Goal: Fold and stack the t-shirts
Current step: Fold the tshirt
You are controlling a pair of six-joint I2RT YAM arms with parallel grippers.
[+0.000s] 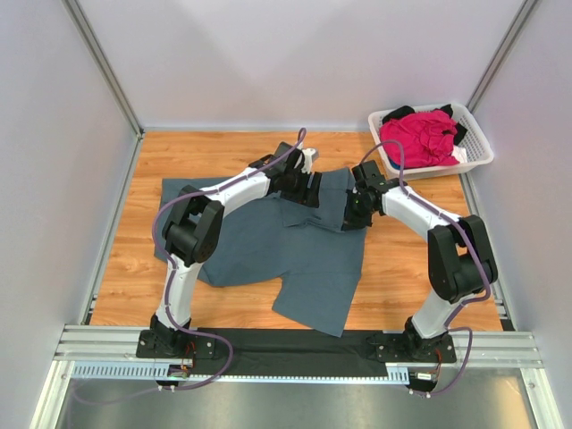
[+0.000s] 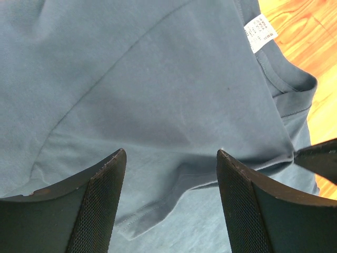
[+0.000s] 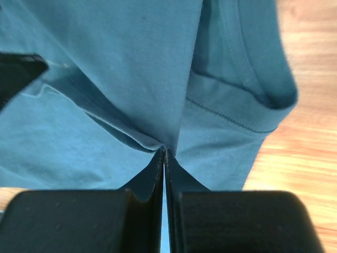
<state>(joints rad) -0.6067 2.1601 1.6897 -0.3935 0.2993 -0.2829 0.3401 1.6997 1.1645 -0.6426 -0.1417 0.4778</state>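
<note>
Right claw point(image 3: 165, 153) clamped on a fold of the blue-grey t-shirt point(image 1: 295, 259), which lies spread on the worktop point(image 1: 125, 268).
The white neck label point(image 2: 260, 32) carries print too small to read. The left claw point(image 2: 169, 158) stands apart over the cloth near the collar, gripping nothing. Bare wood lies left and right of the shirt. A pink t-shirt point(image 1: 418, 136) and a black t-shirt point(image 1: 399, 113) sit in the white basket point(image 1: 478, 152) at the far right corner.
</note>
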